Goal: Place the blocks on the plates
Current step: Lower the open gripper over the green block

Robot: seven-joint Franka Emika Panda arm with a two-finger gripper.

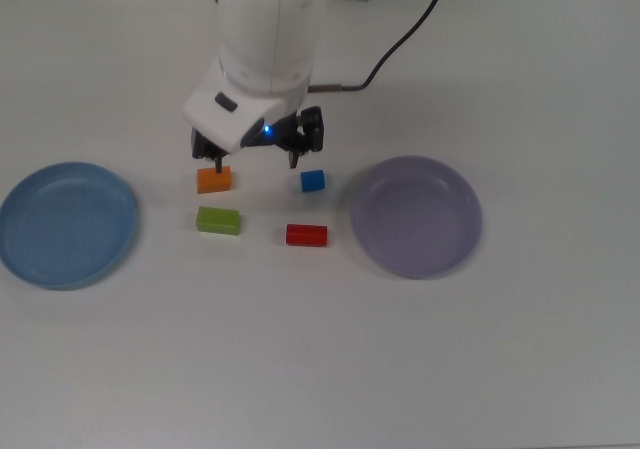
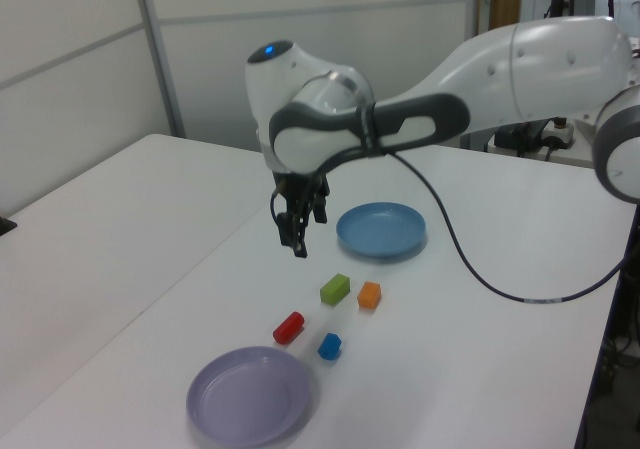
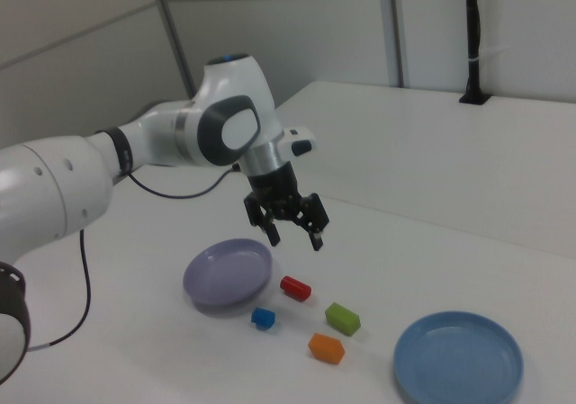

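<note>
Blue plate; lavender plate; white table.

Claw above table, blocks between two plates.

A lab: robot arm, white bench, panelled walls.

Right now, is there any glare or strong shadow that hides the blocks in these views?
Top view: even light, the orange block and blue cube clear beside the gripper. Left view: only soft shadows by the purple plate. Right view: no glare on the table.
</note>
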